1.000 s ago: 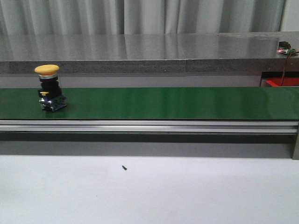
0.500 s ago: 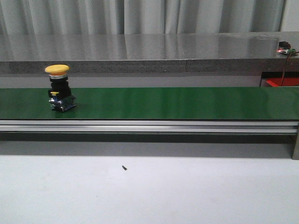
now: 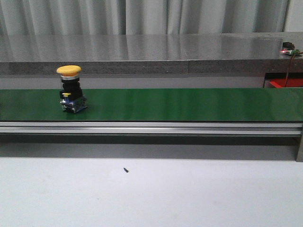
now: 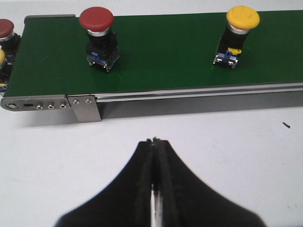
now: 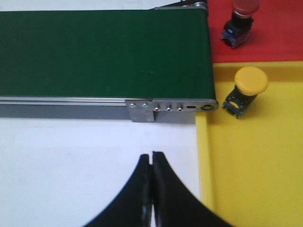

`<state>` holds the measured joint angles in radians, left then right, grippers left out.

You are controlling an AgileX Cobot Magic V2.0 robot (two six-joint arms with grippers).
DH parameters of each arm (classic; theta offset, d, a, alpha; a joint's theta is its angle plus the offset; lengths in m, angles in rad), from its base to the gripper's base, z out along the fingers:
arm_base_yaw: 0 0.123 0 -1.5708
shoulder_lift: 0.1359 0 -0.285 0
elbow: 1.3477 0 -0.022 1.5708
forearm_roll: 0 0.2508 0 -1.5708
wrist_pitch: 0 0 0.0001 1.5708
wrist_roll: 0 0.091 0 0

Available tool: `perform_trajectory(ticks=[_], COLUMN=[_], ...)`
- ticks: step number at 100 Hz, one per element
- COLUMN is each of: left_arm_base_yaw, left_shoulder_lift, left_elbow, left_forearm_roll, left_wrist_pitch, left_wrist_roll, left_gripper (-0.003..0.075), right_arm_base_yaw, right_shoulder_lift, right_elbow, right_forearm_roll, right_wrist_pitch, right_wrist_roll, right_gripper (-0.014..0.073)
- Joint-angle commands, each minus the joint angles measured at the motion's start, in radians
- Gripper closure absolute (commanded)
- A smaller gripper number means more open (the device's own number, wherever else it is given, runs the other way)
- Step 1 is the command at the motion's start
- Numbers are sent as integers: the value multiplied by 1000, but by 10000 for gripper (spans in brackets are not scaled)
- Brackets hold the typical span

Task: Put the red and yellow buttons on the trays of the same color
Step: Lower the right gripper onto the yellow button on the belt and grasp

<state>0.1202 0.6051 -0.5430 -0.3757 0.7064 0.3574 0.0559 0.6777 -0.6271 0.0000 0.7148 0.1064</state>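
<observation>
Yellow button (image 3: 69, 90) has ridden further right along the green belt (image 3: 189, 104) — upright. Left gripper (image 4: 155, 140) & right gripper (image 5: 151, 154) both pressed together, holding nothing.

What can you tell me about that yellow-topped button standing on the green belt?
The yellow mushroom-capped push button stands upright on the green conveyor belt, near its left part in the front view. Under the rounded yellow cap sits a silvery collar, then a black body with a small yellow tab, and a bluish block with metal terminals at the base. It looks like plastic. Only the belt touches it; no gripper is near it.
</observation>
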Motion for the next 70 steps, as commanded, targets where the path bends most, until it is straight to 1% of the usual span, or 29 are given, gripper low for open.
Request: perform_trajectory(ticks=[1, 23, 28, 32, 37, 42, 44, 49, 51, 56, 63, 70], left_arm_base_yaw=[-9, -9, -9, -9, -9, -9, -9, -9, -9, -9, -9, -9], left_shoulder_lift=[-23, -27, -27, -27, -27, -27, -27, -27, -27, -27, -27, -27], left_elbow=[-11, -9, -9, -9, -9, -9, -9, -9, -9, -9, -9, -9], left_forearm_roll=[-24, -24, -24, -24, -24, -24, -24, -24, -24, -24, -24, -24], left_wrist_pitch=[-69, -68, -68, -68, -68, -68, -68, -68, -68, -68, -68, -68], left_wrist_roll=[2, 2, 2, 2, 2, 2, 2, 2, 2, 2, 2, 2], left_gripper=[740, 740, 740, 740, 740, 740, 740, 740, 740, 740, 740, 740], right_arm_base_yaw=[38, 147, 171, 190, 211, 232, 241, 263, 273, 295, 327, 354], right_shoulder_lift=[59, 244, 287, 323, 365, 406, 423, 462, 479, 515, 569, 627], right_elbow=[-75, -230, -272, -308, -350, -391, -409, -451, -468, -509, -571, -641], right_forearm_roll=[0, 0, 0, 0, 0, 0, 0, 0, 0, 0, 0, 0], right_wrist_pitch=[-43, 34, 51, 64, 75, 85, 89, 96, 100, 110, 141, 187], right_wrist_roll=[-13, -46, -46, -47, -49, -54, -54, -54, -54, -54, -54, -54], right_gripper=[715, 712, 693, 656, 585, 475, 444, 310, 277, 153, 39, -14])
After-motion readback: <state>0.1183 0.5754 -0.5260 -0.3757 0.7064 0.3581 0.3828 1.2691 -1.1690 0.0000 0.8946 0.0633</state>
